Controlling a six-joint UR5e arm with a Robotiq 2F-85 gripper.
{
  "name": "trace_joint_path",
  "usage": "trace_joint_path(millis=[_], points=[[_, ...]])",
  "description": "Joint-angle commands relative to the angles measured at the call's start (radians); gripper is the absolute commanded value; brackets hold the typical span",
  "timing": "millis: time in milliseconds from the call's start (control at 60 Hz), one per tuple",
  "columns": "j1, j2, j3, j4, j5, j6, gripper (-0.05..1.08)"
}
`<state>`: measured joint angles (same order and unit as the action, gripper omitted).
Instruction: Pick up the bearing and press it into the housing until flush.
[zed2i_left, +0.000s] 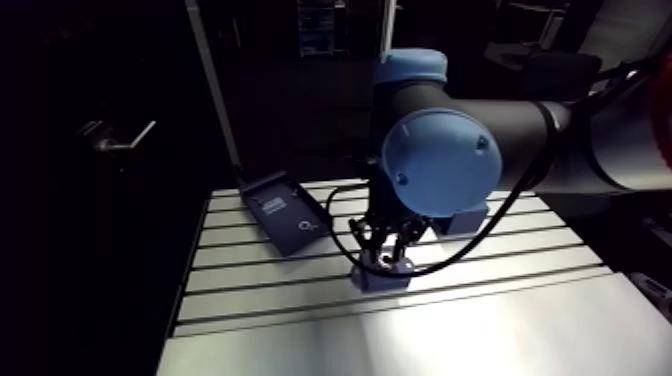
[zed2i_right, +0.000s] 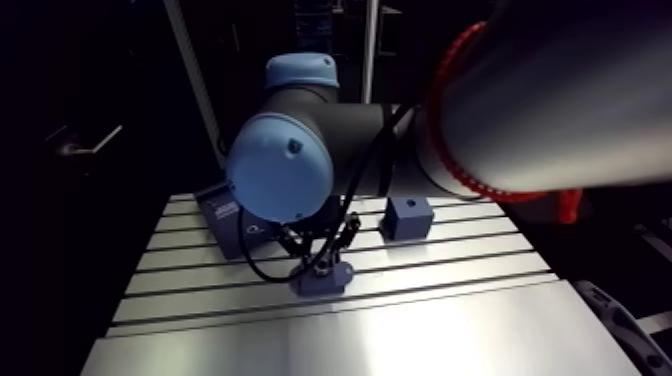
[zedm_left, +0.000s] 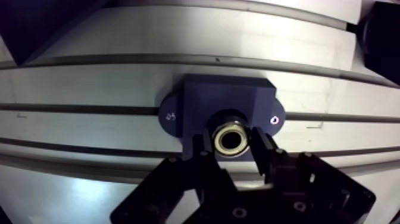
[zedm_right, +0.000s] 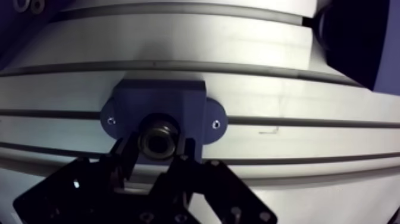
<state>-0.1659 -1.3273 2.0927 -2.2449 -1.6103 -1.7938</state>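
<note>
In the arm view, the arm is seen reaching in from the right edge over the slotted table (zed2i_left: 520, 320). The gripper (zed2i_left: 387, 258) is set right over a small blue housing (zed2i_left: 383, 281) near the middle of the slotted section. From here its fingers are too small and dark for their spread to be read. A second blue block (zed2i_right: 408, 216), with a round hole in its top face, is found further back on the table, well apart from the housing. Off to one side, a dark flat plate (zed2i_left: 285, 212) with a pale label is laid at an angle across the slots. The near part of the table is taken up by a smooth, brightly lit sheet.

Over to the wrist view, and the grip is made plain. The bearing (zedm_left: 231, 138), a bright metal ring with a dark centre, is caught between the two fingers (zedm_left: 201, 149), one pad closed in on each side. The jaws are held only as far apart as the ring is wide. The bearing is placed at the dark round bore on the near edge of the housing, directly under the gripper. Whether it is seated flush cannot be told from this angle. The housing's raised middle is flanked by two rounded ears (zedm_left: 275, 119), each marked by a small hole. One table slot is seen running under the ears, and more slots are seen ahead of the housing and nearer the gripper.
</note>
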Motion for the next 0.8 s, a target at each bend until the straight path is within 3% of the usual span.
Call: trace_joint_path(millis=[17, 800], points=[[0.000, 0.003, -0.001, -0.013, 0.000, -0.002, 0.59], [0.003, 0.006, 0.005, -0.039, 0.002, -0.002, 0.59]])
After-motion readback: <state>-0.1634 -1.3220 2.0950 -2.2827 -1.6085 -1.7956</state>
